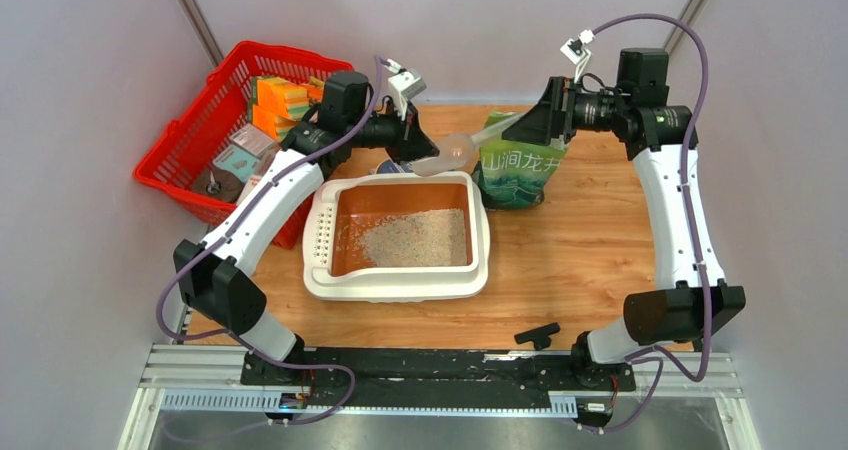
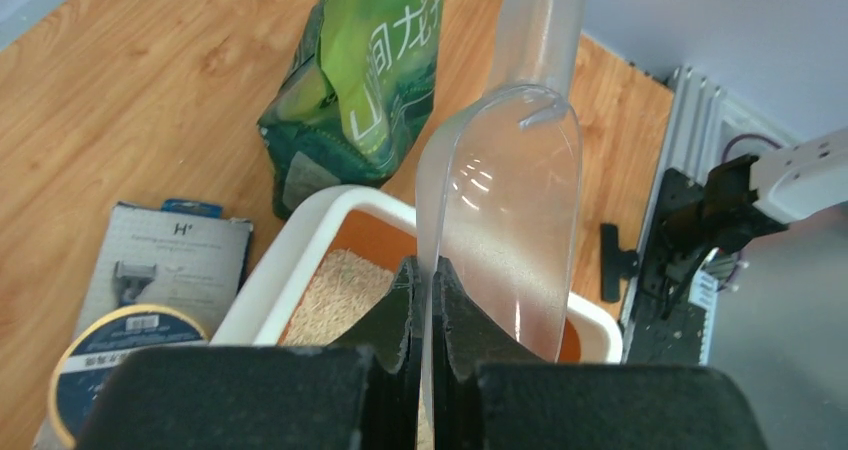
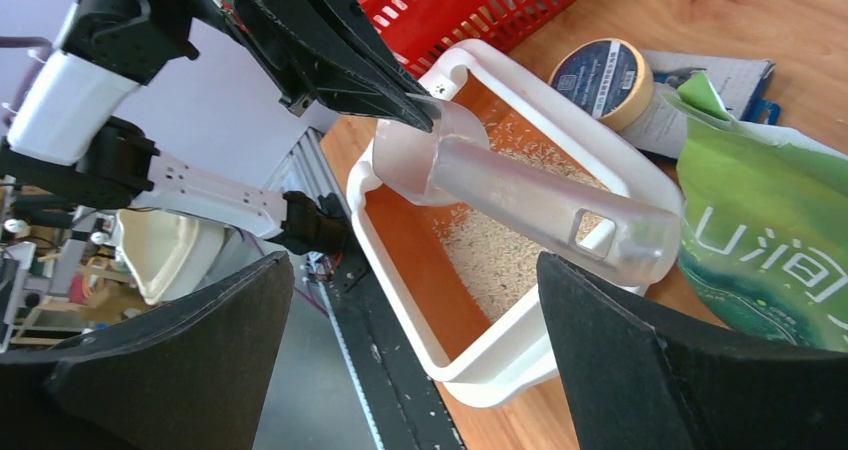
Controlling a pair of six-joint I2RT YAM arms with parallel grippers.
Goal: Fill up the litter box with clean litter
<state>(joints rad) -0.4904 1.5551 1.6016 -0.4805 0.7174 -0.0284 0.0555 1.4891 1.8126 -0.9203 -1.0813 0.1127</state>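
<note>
The cream litter box (image 1: 395, 290) sits mid-table with an orange floor and a pile of beige litter (image 1: 415, 238) in it. My left gripper (image 1: 422, 152) is shut on the bowl rim of a clear plastic scoop (image 1: 455, 153), held over the box's far edge. In the left wrist view the fingers (image 2: 400, 310) pinch the scoop wall (image 2: 510, 220), which looks empty. My right gripper (image 1: 515, 128) is wide open just beyond the scoop's handle end, above the green bag (image 1: 520, 175). The right wrist view shows the scoop (image 3: 530, 195), litter (image 3: 500, 260) and box rim (image 3: 500, 360).
A red mesh basket (image 1: 200, 140) with boxes stands at the back left. A roll of tape and a grey box (image 2: 170, 250) lie behind the litter box. A black clip (image 1: 537, 335) lies near the front rail.
</note>
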